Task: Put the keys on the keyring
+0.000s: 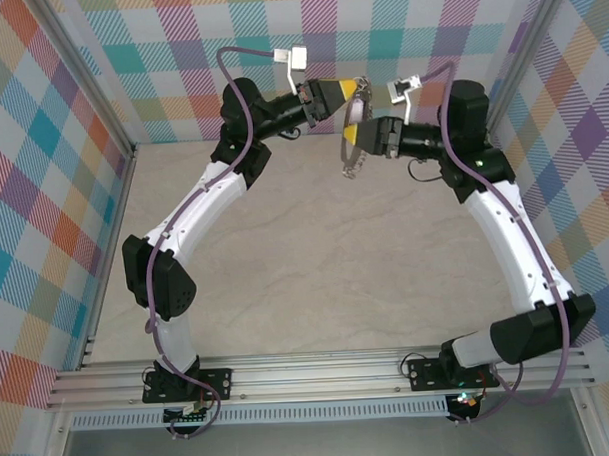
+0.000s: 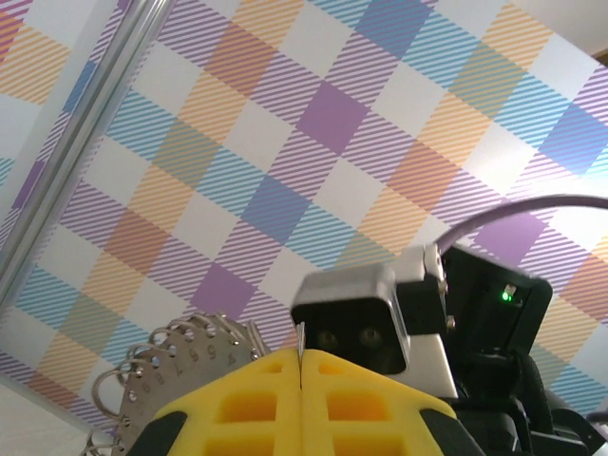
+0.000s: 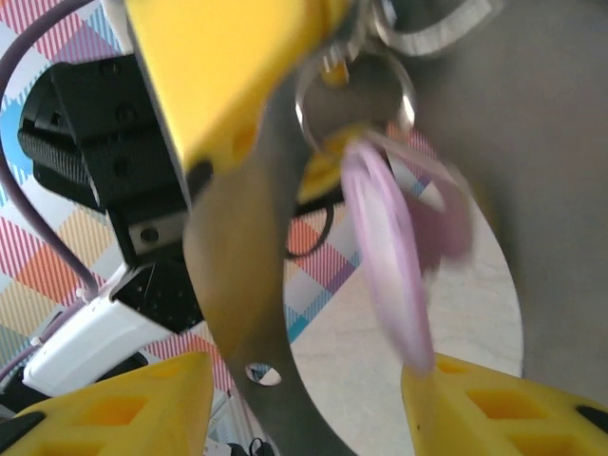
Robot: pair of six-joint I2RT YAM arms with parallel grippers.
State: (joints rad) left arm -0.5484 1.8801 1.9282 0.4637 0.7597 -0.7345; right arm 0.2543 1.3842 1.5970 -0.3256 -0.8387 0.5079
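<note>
Plaid walls [image 1: 42, 147], beige tabletop [image 1: 326, 277]; left tool [image 2: 300, 366] clamped on keyring [image 2: 180, 359] (lilac key [image 3: 385, 256] dangling); right tool [image 3: 304, 389] jaws apart.

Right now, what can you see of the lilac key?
The key shows in the right wrist view as a pale lilac oval head, motion-blurred; its blade can't be made out. It hangs from a small silvery ring beside the yellow finger of the left gripper, ahead of the open right gripper; contact with those fingers is unclear.

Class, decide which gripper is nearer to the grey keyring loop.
Left. The keyring appears to hang from the shut left gripper; the right gripper stands open, a finger on either side of it without touching.
</note>
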